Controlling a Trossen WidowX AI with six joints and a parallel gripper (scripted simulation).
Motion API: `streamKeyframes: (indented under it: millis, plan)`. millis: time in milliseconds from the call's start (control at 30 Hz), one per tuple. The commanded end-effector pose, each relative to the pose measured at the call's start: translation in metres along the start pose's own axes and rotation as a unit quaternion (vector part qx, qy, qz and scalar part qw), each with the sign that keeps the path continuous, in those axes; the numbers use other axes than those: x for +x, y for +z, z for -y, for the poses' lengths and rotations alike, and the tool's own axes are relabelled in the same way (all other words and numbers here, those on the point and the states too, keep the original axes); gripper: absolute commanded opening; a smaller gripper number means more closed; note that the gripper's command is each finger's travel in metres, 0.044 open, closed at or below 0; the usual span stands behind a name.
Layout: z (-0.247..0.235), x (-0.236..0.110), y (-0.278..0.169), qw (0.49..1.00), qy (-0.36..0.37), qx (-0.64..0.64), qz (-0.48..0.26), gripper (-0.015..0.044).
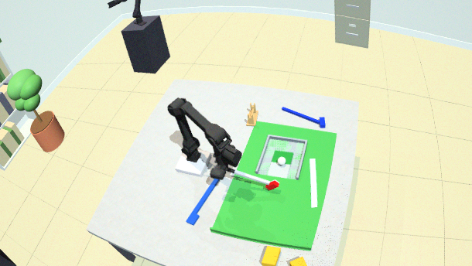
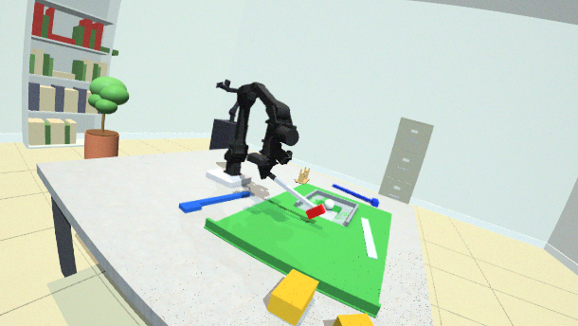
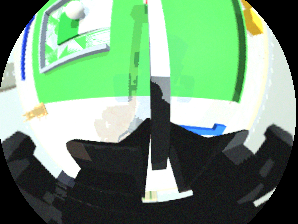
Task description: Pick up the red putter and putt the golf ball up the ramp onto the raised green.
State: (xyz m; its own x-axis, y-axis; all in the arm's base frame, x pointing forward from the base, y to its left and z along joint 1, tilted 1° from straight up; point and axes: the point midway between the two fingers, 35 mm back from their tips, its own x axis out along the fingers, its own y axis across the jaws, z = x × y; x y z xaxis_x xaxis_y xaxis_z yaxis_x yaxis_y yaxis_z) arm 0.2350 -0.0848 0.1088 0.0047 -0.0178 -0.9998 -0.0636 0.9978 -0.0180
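Note:
My gripper (image 1: 221,172) (image 2: 266,172) (image 3: 154,120) is shut on the white shaft of the red putter. It hangs low over the table at the left edge of the green mat (image 1: 271,220) (image 2: 294,244) (image 3: 200,43). The putter's red head (image 1: 272,185) (image 2: 316,211) sits just above the mat, in front of the grey-walled frame (image 1: 264,155) (image 2: 351,216). The white golf ball (image 1: 281,160) (image 2: 329,203) (image 3: 80,12) lies inside the frame on the dark raised green (image 1: 287,154) (image 3: 65,30), near its front edge above the pale ramp (image 1: 278,171).
A blue putter (image 1: 201,202) (image 2: 213,201) lies on the table left of the mat, another blue putter (image 1: 303,117) (image 2: 355,194) behind it. A white strip (image 1: 313,182) (image 2: 369,238) lies on the mat's right side. Yellow blocks (image 1: 271,255) (image 2: 292,296) stand at the front edge, a small wooden figure (image 1: 252,114) (image 2: 303,176) behind the mat.

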Motion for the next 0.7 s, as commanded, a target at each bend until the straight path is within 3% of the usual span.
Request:
streamKeyframes:
  millis: [0,167,667]
  plan:
    - [0.001,-0.024,0.003,1.0,-0.005,0.002,0.011,0.0]
    - [0.0,-0.041,0.001,1.0,-0.005,0.002,0.011,0.0]
    - [0.0,-0.033,0.0,1.0,-0.003,0.0,0.007,0.0]
